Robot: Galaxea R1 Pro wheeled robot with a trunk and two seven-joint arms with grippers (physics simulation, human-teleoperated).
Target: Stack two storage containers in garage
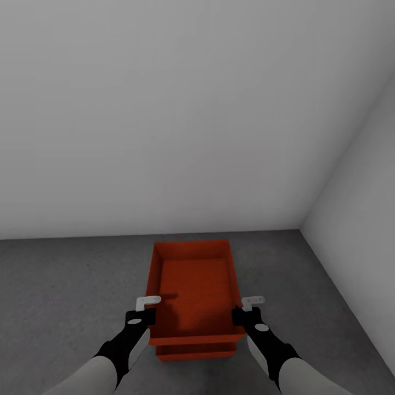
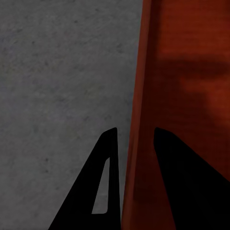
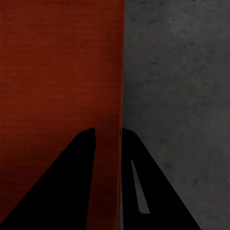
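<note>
Stacking step: left gripper [image 1: 144, 312] and right gripper [image 1: 248, 311] each pinch a side wall of the upper container [image 1: 192, 285] over the lower container [image 1: 196, 351]; next, lower squarely, release.

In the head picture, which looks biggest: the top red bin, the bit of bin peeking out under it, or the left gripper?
1. Top bin
2. Lower bin, only a strip showing
3. Left gripper
The last two look close, so that order is unsure.

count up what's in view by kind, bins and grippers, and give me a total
Red-orange bins: 2, the upper bin held above the lower bin
Grippers: 2, the left gripper and the right gripper, each gripping a side wall of the upper bin
Total: 4
</note>
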